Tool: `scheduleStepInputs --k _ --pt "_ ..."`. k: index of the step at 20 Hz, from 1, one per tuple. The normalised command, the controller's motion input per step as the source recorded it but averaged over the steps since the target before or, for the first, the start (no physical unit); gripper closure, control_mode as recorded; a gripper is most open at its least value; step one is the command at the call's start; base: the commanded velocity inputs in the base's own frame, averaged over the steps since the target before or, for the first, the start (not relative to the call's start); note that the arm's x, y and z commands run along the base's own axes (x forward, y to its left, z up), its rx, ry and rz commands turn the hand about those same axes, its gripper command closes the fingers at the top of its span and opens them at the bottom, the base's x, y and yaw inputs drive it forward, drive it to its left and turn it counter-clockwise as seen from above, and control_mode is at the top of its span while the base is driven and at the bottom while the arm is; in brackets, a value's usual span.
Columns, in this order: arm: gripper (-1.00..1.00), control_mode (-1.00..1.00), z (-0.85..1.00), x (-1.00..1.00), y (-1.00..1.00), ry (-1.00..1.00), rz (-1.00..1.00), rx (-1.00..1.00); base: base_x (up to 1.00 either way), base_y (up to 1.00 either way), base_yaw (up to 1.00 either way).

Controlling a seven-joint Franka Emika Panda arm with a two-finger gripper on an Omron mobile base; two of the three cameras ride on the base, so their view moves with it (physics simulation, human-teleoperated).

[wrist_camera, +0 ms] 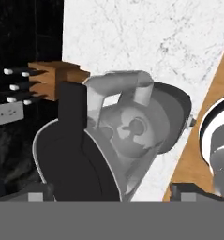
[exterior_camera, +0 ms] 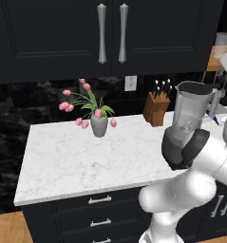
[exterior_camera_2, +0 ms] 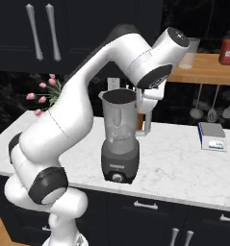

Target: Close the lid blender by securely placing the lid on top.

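A dark round lid [exterior_camera_2: 119,96] sits on the rim of the blender [exterior_camera_2: 119,139] jar, covering the mouth; from the right base view it appears level with the rim. In the hand view the lid [wrist_camera: 73,164] shows as a broad black disc with a pale edge, low and left, over the translucent jar [wrist_camera: 132,126], whose looped handle arches across the top.

The blender stands upright on a white marble counter [exterior_camera: 77,156], close to the counter's near edge and toward its right side. Its dark base and front knob face the near edge.

The gripper [exterior_camera_2: 144,98] hangs just right of the jar's rim, behind the side handle; its fingers are spread. The white arm arcs over from the left, above the blender.

Just left of and behind the blender, near the dark back wall, stands a wooden knife block [exterior_camera: 156,108]. Further left, well apart, a grey vase of pink tulips [exterior_camera: 99,124] stands on the counter. Between the vase and the counter's left and near edges the marble lies bare. To the right of the blender, a small scale [exterior_camera_2: 212,136] rests near the back wall.
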Motion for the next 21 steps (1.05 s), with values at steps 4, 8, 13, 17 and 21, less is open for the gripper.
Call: scheduleStepInputs --k 4,8,13,17,21 --pt "-1.00 -1.00 -0.93 -1.00 0.99 -0.39 0.00 -0.34 0.00 0.00 0.00" --pt "-1.00 -1.00 -1.00 -1.00 1.00 -0.14 0.01 -0.45 0.00 0.00 0.00" --pt "-1.00 -1.00 -1.00 -1.00 1.00 0.00 0.02 -0.52 0.00 0.00 0.00" --pt "-1.00 -1.00 -0.52 -1.00 0.86 -0.38 0.02 -0.54 0.00 0.00 0.00" --pt "-1.00 -1.00 0.78 -0.99 0.66 -0.89 0.05 -0.25 0.00 0.00 0.00"
